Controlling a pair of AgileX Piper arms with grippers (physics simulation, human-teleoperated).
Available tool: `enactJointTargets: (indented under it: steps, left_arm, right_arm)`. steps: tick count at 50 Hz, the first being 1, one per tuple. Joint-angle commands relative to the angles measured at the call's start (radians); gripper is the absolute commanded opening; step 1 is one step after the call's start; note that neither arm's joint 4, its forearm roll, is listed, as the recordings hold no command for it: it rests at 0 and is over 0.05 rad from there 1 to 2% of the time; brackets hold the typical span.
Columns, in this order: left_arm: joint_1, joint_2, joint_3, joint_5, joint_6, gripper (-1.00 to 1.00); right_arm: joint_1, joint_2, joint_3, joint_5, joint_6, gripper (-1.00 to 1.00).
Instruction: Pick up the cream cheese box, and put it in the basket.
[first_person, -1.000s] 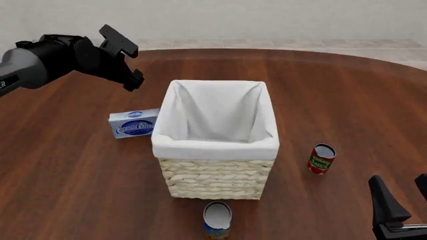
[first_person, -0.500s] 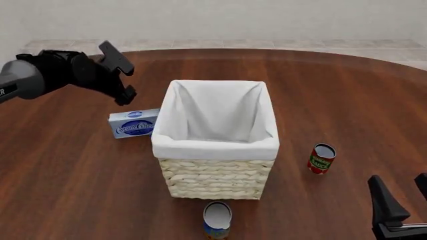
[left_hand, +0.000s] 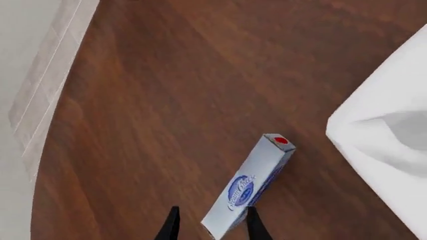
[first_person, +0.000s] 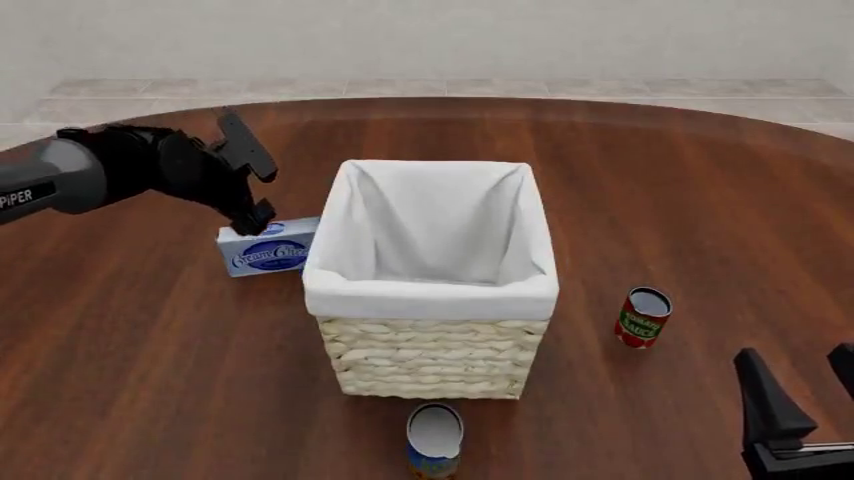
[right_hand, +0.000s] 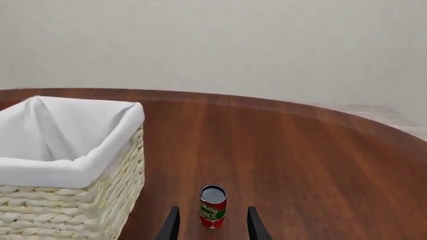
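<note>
Two arms at a round wooden tabletop (first_person: 694, 200); left gripper (first_person: 248, 185) hovers just above the far end of the cream cheese box (first_person: 268, 247), fingers spread, nothing between them; in the left wrist view the two dark fingertips (left_hand: 171, 222) straddle the near end of the box (left_hand: 248, 184), whether they touch it cannot be told; box lies flat on the tabletop, left of centre, just beside the left wall of the basket (first_person: 434, 350), blue oval and white script facing up, red spot (left_hand: 281, 140) on the end away from the wrist camera; whether box and basket touch cannot be told from the front view, the wrist view shows a strip of wood between the box and the white lining (left_hand: 387, 145); basket stands upright near the middle of the tabletop, cloth folded over its rim, interior showing only lining; red can (first_person: 642, 317) upright to the right of the basket, well apart from it; blue-orange can (first_person: 434, 439) upright just in front of the basket, toward the near edge; right gripper (first_person: 801, 400) sits low at the near right edge, fingers parted and holding nothing; right wrist view shows its fingertips (right_hand: 253, 222) either side of the red can (right_hand: 213, 206), which stands farther off, and the basket (right_hand: 80, 200) alongside.
</note>
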Motion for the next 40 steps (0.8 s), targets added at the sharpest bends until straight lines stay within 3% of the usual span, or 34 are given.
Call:
enactJointTargets:
  steps: [1,18,40]
  left_arm:
    - [-0.025,0.007,0.033,-0.006,0.029,1.0]
    - [-0.074,0.041,0.031,-0.001,0.023,1.0]
    - [-0.058,0.092,0.022,-0.013,0.045,1.0]
  right_arm:
    - [0.0,0.013,0.005,-0.014,-0.001,1.0]
    - [-0.009,0.006,0.003,-0.003,-0.005,1.0]
    - [-0.013,0.006,0.001,-0.002,-0.009,1.0]
